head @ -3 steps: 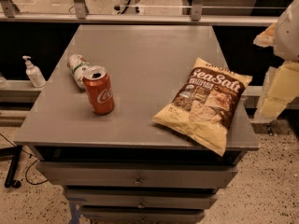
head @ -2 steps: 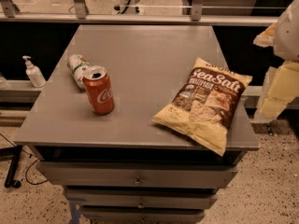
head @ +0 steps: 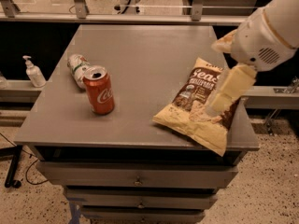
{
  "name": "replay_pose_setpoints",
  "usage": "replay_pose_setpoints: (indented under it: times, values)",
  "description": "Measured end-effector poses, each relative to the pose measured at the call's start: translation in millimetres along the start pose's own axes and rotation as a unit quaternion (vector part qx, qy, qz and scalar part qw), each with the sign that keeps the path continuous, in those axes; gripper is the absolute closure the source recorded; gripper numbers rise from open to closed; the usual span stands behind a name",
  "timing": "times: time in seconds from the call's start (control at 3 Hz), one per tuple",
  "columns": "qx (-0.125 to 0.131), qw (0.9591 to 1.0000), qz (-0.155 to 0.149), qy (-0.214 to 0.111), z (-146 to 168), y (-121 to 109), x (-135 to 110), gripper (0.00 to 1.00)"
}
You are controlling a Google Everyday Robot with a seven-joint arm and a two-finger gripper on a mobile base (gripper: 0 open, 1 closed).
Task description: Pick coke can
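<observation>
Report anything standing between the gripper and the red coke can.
Nothing visible: the gripper hovers over the tan chip bag at right, and only bare grey tabletop separates it from the upright red coke can.

White rounded arm (head: pixel 273 24), vent grille (head: pixel 267 55), cream claw (head: pixel 220 101) at far right

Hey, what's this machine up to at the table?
A robot arm is meant to pick up the coke can, which stands upright near the left side of the grey table, untouched. The robot's hand hangs over the right side, above the chip bag, well apart from the coke can. A white-and-green can lies on its side just behind the coke can. So the pick has not yet happened.
</observation>
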State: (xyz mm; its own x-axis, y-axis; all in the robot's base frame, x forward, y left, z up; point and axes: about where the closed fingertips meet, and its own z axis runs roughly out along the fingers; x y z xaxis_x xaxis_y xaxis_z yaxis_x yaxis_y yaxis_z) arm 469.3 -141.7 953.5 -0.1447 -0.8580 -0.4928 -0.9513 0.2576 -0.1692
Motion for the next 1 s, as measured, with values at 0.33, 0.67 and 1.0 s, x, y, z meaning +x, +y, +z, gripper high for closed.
replay_pose_setpoints:
  times: [0.33, 0.67, 1.0]
  values:
    - [-0.039, 0.9927, 0.007, -0.114, 40.5, -1.0, -52.5, 0.00]
    - [-0.069, 0.9739, 0.012, -0.216, 64.2, 7.5, -102.3, 0.00]
    - [-0.087, 0.9505, 0.012, -0.298, 78.9, 23.1, -147.3, 0.00]
